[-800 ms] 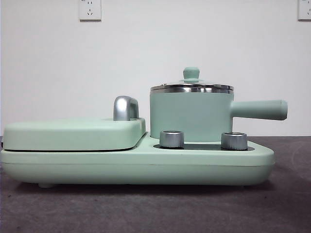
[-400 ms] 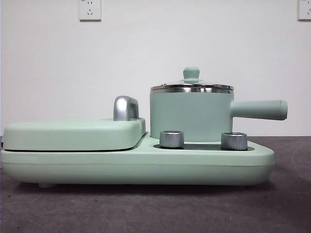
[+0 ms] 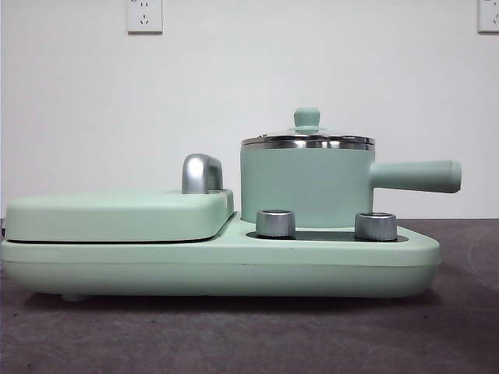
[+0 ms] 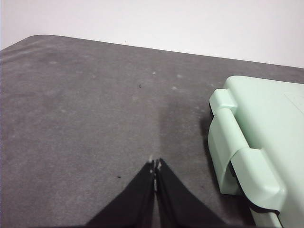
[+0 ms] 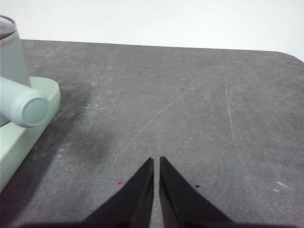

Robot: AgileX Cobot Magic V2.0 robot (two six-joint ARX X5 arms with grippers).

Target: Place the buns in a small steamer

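1 small steamer (image 3: 306,185) with its lid (image 3: 307,141) on stands on the right side of 1 mint-green appliance base (image 3: 218,265), behind 2 steel knobs (image 3: 275,223), beside 1 closed griddle plate (image 3: 117,214). No buns are visible. The left gripper (image 4: 155,165) and right gripper (image 5: 156,161) each hang over bare grey surface (image 5: 190,109), jaws pressed nearly together, holding nothing.
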